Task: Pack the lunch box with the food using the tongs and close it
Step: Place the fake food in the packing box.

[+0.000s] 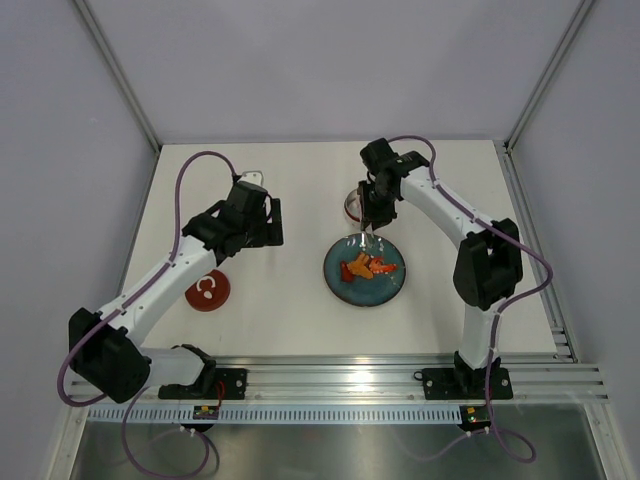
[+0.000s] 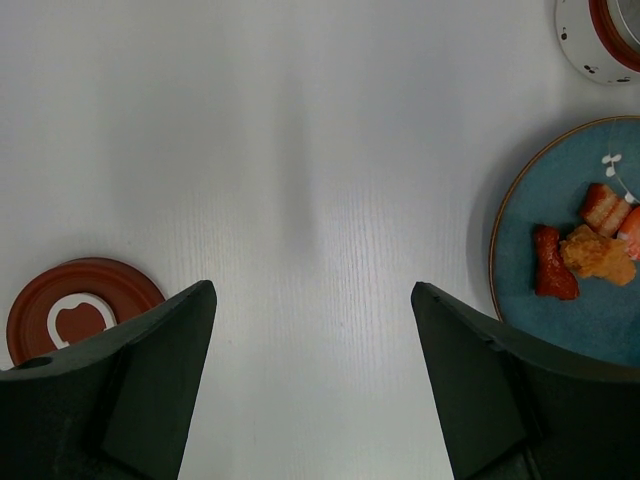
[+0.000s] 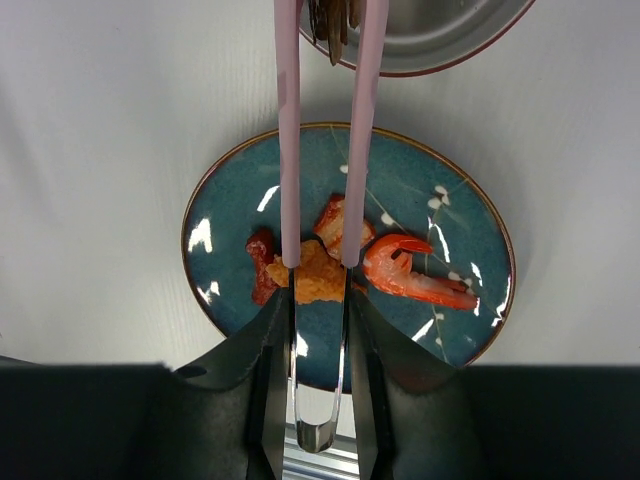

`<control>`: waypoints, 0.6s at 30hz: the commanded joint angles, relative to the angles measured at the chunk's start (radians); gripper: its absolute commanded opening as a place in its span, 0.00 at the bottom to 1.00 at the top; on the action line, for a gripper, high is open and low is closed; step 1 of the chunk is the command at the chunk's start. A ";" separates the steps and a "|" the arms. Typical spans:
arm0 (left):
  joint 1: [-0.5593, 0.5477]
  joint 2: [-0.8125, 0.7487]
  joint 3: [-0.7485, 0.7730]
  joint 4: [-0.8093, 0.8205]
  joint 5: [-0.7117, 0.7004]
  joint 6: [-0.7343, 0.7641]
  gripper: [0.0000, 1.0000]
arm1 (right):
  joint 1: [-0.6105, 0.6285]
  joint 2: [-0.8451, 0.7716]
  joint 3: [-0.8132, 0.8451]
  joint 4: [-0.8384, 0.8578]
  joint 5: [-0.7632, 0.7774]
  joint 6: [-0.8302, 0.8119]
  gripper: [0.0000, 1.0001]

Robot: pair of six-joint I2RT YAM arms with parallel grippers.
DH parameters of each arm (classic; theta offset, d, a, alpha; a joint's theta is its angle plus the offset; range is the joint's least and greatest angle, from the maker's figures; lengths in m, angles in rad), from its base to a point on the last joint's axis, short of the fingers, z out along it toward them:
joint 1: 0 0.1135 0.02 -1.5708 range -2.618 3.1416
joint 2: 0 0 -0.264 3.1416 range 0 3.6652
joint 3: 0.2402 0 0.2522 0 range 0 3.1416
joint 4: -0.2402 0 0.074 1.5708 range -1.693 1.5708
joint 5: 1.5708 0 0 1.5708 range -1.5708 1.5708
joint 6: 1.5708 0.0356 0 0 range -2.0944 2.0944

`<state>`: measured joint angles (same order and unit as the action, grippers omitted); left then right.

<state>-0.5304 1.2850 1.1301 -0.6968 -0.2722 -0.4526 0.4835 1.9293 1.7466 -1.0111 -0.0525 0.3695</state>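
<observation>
My right gripper (image 3: 320, 300) is shut on the tongs (image 3: 288, 150), which have pale arms and a silvery hinge end. The tong tips reach over the steel lunch box (image 3: 430, 40) and pinch a small brown scrap (image 3: 332, 25) above it. Under the tongs lies the food (image 3: 415, 280): red and orange pieces on the teal plate (image 3: 450, 210). From above, the right gripper (image 1: 372, 222) hangs between the lunch box (image 1: 352, 205) and the plate (image 1: 392, 290). My left gripper (image 2: 312, 290) is open over bare table, with the red lid (image 2: 75, 310) to its left.
The red lid (image 1: 208, 290) lies flat near the left arm (image 1: 150, 295). The left gripper (image 1: 270, 222) hovers left of the plate. Grey walls enclose the table, and a metal rail (image 1: 330, 378) runs along the near edge.
</observation>
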 commanded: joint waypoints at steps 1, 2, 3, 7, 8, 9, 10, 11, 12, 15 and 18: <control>0.003 -0.035 -0.012 0.016 -0.032 0.000 0.84 | -0.019 0.016 0.016 0.057 -0.044 -0.009 0.00; 0.003 -0.036 -0.010 0.016 -0.032 -0.001 0.84 | -0.023 0.022 0.016 0.063 -0.046 -0.006 0.00; 0.003 -0.036 -0.010 0.014 -0.032 0.000 0.84 | -0.025 0.034 0.019 0.065 -0.050 -0.006 0.01; 0.003 -0.041 -0.012 0.010 -0.033 0.002 0.84 | -0.031 0.060 0.025 0.068 -0.060 0.002 0.12; 0.004 -0.042 -0.013 0.010 -0.035 0.000 0.84 | -0.031 0.063 0.025 0.069 -0.061 0.003 0.16; 0.003 -0.044 -0.013 0.010 -0.036 0.000 0.84 | -0.034 0.069 0.025 0.071 -0.064 0.003 0.17; 0.003 -0.044 -0.013 0.010 -0.036 0.000 0.84 | -0.036 0.074 0.025 0.072 -0.064 0.006 0.17; 0.004 -0.046 -0.015 0.010 -0.038 0.000 0.84 | -0.039 0.077 0.025 0.072 -0.066 0.006 0.17; 0.003 -0.047 -0.016 0.008 -0.036 -0.003 0.84 | -0.040 0.085 0.028 0.072 -0.070 0.006 0.18; 0.003 -0.050 -0.016 0.006 -0.038 -0.003 0.84 | -0.043 0.092 0.030 0.071 -0.073 0.008 0.21; 0.004 -0.050 -0.018 0.005 -0.039 -0.003 0.84 | -0.045 0.094 0.028 0.069 -0.076 0.011 0.26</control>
<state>-0.5304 1.2652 1.1183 -0.7116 -0.2821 -0.4530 0.4461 2.0262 1.7462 -0.9623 -0.0998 0.3737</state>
